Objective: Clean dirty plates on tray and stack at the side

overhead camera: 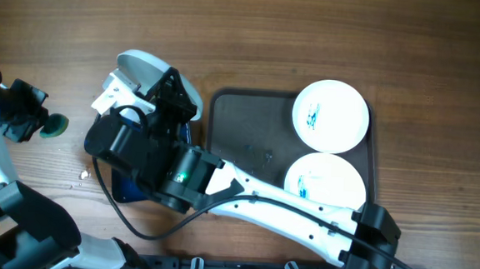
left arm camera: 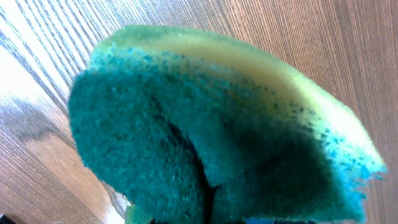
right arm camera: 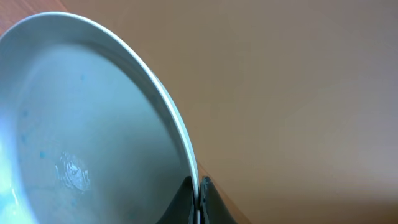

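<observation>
Two white plates with blue smears, a far one (overhead camera: 331, 115) and a near one (overhead camera: 326, 178), lie on the right side of the dark grey-brown tray (overhead camera: 240, 126). My right gripper (overhead camera: 166, 92) is shut on the rim of a third white plate (overhead camera: 141, 67), held left of the tray over the table; the wrist view shows its fingers (right arm camera: 198, 198) pinching the rim of that plate (right arm camera: 81, 124), with faint blue specks inside. My left gripper (overhead camera: 44, 122), at the far left, is shut on a green and yellow sponge (left arm camera: 211, 124), which shows in the overhead view (overhead camera: 54, 126).
A small glossy dark blue tray (overhead camera: 128, 186) lies under my right arm, left of the big tray. A few white crumbs (overhead camera: 85, 174) lie on the wooden table near it.
</observation>
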Controlling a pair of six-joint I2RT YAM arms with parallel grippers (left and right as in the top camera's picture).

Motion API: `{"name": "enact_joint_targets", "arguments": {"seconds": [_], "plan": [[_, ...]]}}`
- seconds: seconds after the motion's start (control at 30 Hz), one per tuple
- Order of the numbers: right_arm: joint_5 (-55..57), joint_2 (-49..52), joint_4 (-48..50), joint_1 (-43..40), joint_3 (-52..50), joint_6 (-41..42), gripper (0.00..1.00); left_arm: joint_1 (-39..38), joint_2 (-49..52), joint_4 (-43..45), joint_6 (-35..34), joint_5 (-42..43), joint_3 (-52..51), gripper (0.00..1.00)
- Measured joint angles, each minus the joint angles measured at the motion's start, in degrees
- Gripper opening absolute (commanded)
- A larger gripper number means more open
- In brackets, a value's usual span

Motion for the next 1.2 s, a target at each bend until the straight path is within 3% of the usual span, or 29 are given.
{"name": "enact_joint_targets", "arguments": {"seconds": [0.13,0.4,0.5,0.63,0.73,0.97,1.03,1.2], "plan": [[-4.0,0.0,-4.1,1.4,0.1,0.9,0.04,0.0,0.0,0.0,0.0,0.0,0.0,0.04],[-3.0,0.0,-10.8,0.8,0.1,10.7,0.04,0.0,0.0,-0.4,0.0,0.2,0.0,0.04],[-13.2,0.0,-17.6,-1.2,0.2,15.0,0.04,0.0,0.0,-0.5,0.0,0.2,0.0,0.04],[-29.9,0.0,-24.3,-4.9,0.2,28.5,0.04,-0.2,0.0,-0.5,0.0,0.2,0.0,0.04],[-42.4,-0.4,-29.3,-12.5,0.2,37.6,0.04,-2.1,0.0,0.1,0.2,0.2,0.0,0.04],[-51.5,-8.5,-36.8,-32.2,0.2,48.2,0.04,-13.6,0.0,1.2,0.4,0.2,0.0,0.04],[-56.7,-12.5,-41.2,-46.2,0.7,49.3,0.04,-18.1,0.0,1.5,0.4,0.1,0.0,0.04],[-62.7,-12.9,-42.5,-67.1,-2.2,50.1,0.04,-29.4,0.0,1.9,0.5,-3.0,0.0,0.04]]}}
